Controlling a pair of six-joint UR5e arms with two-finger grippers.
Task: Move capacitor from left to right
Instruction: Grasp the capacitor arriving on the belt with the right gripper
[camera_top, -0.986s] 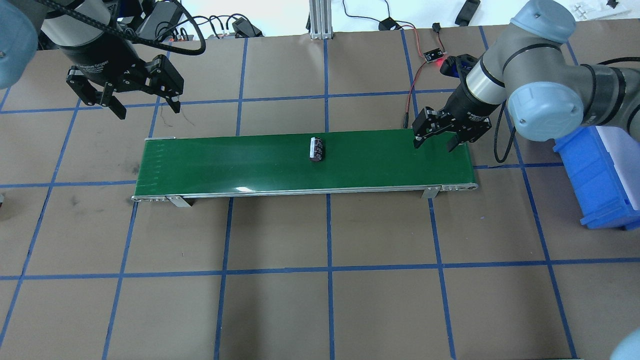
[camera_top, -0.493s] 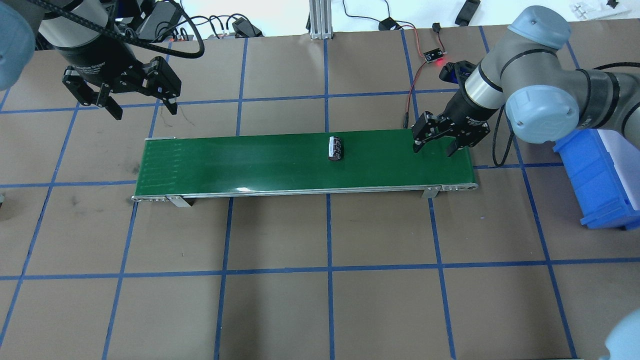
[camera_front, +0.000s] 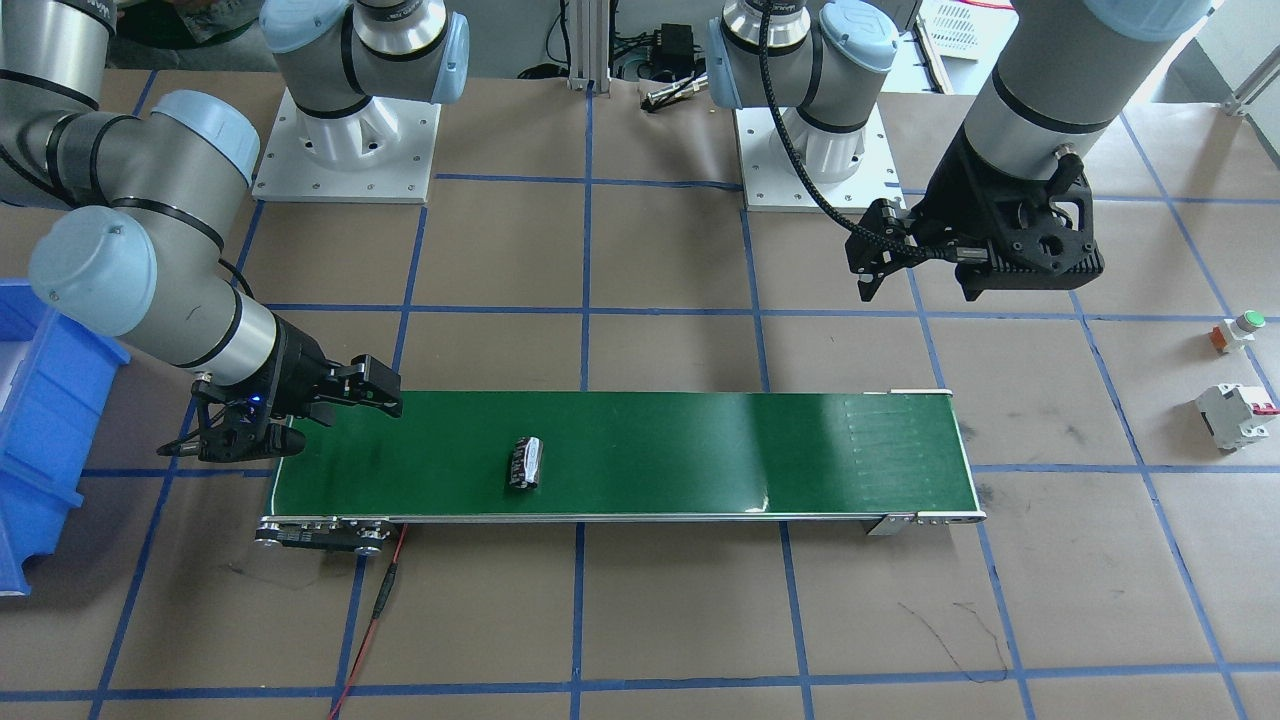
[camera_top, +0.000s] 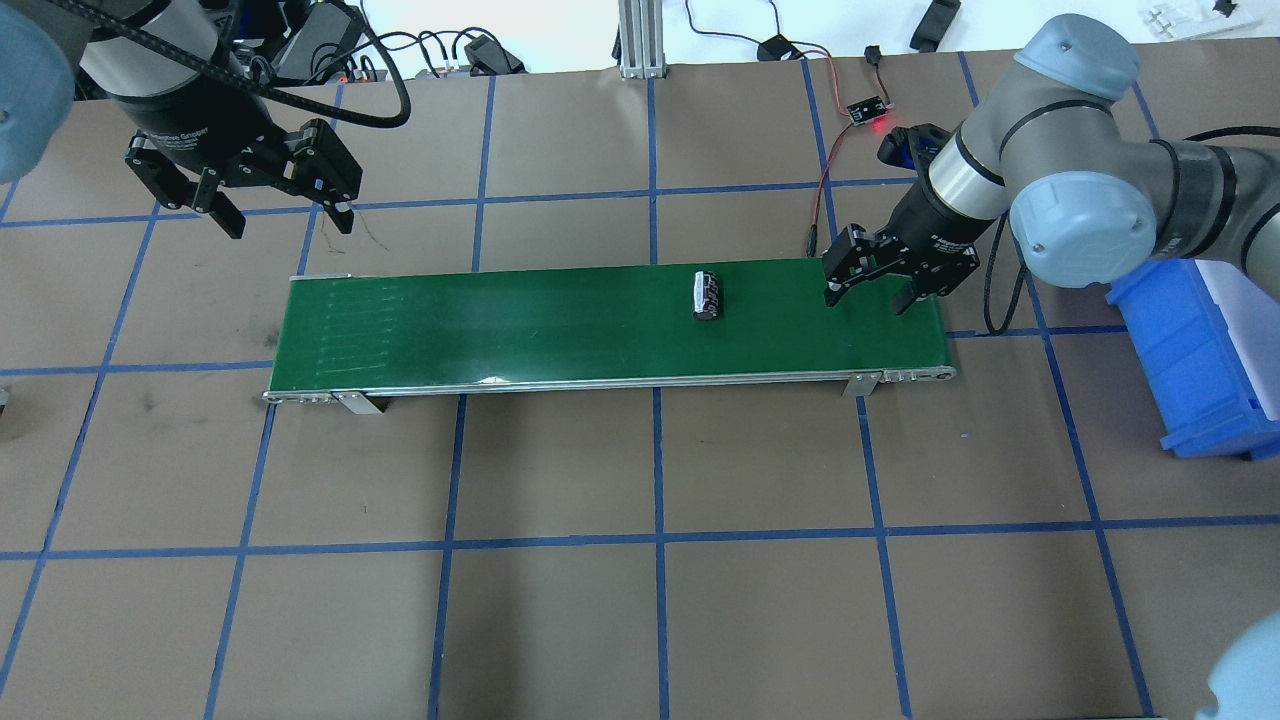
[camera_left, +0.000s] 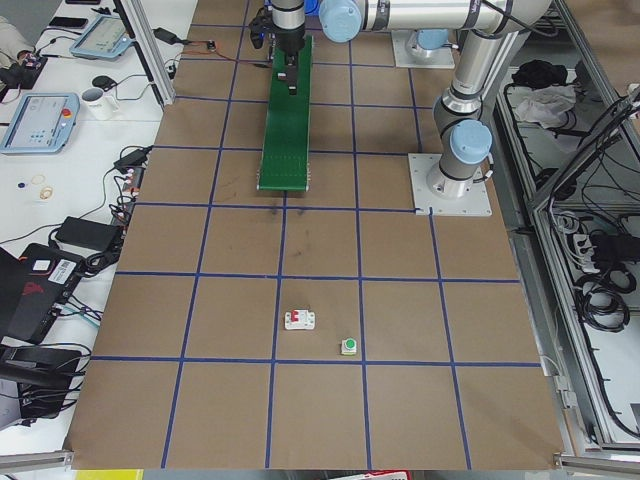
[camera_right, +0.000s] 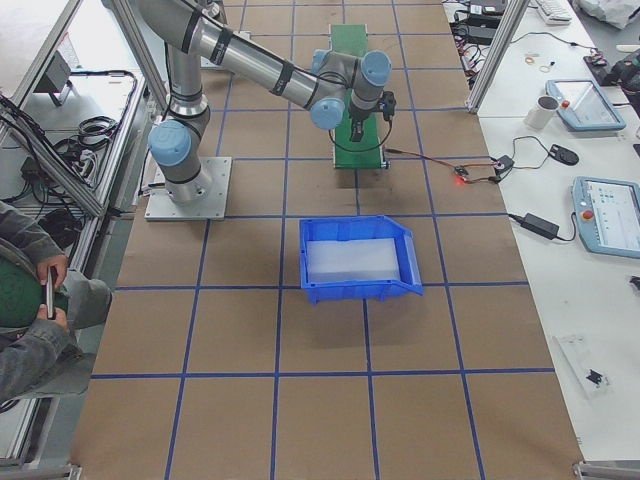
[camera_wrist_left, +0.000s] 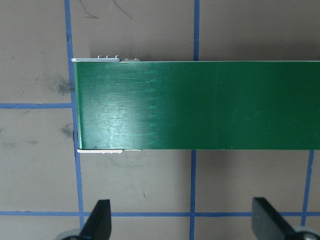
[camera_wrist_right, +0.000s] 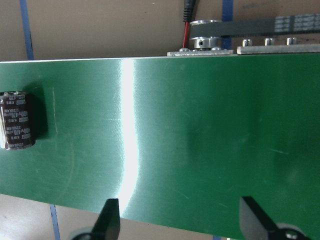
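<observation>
The capacitor (camera_top: 708, 296), a stubby black cylinder with a pale stripe, lies on its side on the green conveyor belt (camera_top: 500, 320), right of the belt's middle. It also shows in the front view (camera_front: 524, 463) and at the left edge of the right wrist view (camera_wrist_right: 17, 121). My right gripper (camera_top: 868, 300) is open and empty, low over the belt's right end, a short way from the capacitor. My left gripper (camera_top: 288, 222) is open and empty, raised behind the belt's left end; in the left wrist view (camera_wrist_left: 181, 215) its fingers frame bare table.
A blue bin (camera_top: 1200, 350) stands on the table to the right of the belt. A white breaker (camera_front: 1235, 415) and a green-capped push button (camera_front: 1238, 330) sit on the far left side of the table. A small board with a red light (camera_top: 868, 110) and its cable lie behind the belt's right end.
The capacitor has travelled to the right along the belt, toward the right gripper. The left gripper has barely moved. The right gripper has barely moved.
</observation>
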